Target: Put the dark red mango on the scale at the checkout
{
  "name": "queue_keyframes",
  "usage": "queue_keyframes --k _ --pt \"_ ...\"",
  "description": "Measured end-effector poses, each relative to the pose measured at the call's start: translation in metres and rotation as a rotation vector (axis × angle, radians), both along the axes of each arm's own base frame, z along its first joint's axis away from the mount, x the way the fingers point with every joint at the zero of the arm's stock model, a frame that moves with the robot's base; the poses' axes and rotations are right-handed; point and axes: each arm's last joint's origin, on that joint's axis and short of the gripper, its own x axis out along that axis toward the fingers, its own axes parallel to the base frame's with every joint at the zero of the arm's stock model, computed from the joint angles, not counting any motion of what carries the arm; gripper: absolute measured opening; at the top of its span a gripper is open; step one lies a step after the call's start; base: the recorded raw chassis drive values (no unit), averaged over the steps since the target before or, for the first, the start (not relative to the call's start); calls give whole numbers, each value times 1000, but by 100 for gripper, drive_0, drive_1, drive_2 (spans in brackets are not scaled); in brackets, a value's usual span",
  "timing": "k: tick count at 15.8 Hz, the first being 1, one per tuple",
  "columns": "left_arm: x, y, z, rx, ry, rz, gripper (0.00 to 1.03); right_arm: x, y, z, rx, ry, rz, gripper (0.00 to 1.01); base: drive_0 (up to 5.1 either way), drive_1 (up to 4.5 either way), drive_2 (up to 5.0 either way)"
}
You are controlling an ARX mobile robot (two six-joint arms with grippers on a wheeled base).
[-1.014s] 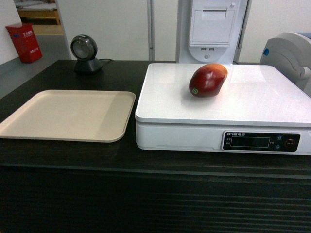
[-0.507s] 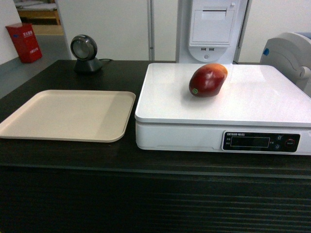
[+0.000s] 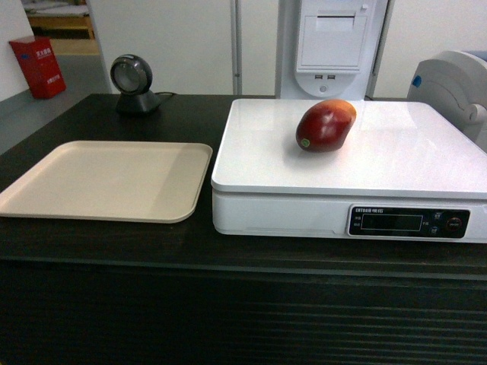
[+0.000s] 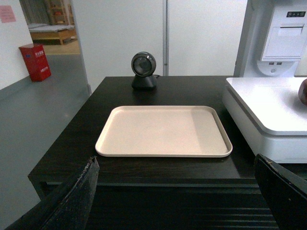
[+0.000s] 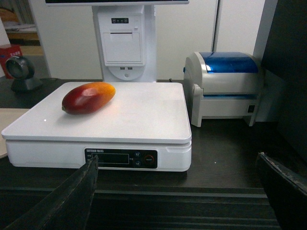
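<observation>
one dark red mango (image 3: 326,125) (on one scale (image 3: 396,156))

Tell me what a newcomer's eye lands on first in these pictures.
The dark red mango stands out first, lying on its side on the white top of the scale, toward its back left. Next comes the bare beige tray beside the scale on the dark checkout counter. Both tools hang open, back from the counter's front edge.
</observation>
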Motion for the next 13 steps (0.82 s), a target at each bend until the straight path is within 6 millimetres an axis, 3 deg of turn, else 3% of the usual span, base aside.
queue_keyframes --k 13 --pt "0 0 0 0 0 0 98 0 0 0 0 1 -1 98 0 0 0"
